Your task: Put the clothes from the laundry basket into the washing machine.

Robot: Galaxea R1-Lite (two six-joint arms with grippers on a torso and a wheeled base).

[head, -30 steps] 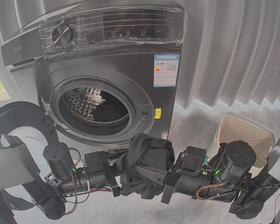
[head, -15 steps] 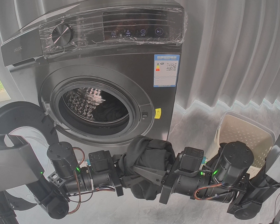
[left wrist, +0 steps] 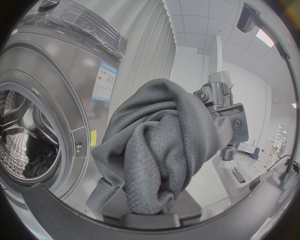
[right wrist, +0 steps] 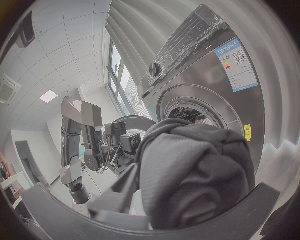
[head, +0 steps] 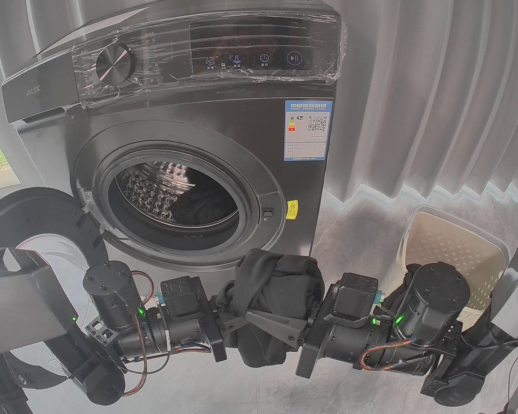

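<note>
Head view: both arms lie level across the lower centre of the frame, wrists pointing at each other. The left claw (head: 238,322) and the right claw (head: 275,323) are each clenched on the bunched dark garment (head: 278,285), which hangs between them. It sits just below the open washing machine (head: 167,134). The basket (head: 447,245) stands at lower right.

Left wrist view: the garment bulges out between the left claw's fingers, near the drum opening.

Right wrist view: the garment is packed into the right claw.

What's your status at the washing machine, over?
Left gripper and right gripper both shut on dark garment, held low before washing machine. Its door open, dark clothing already in drum. Nothing seen blocking the way in.
</note>
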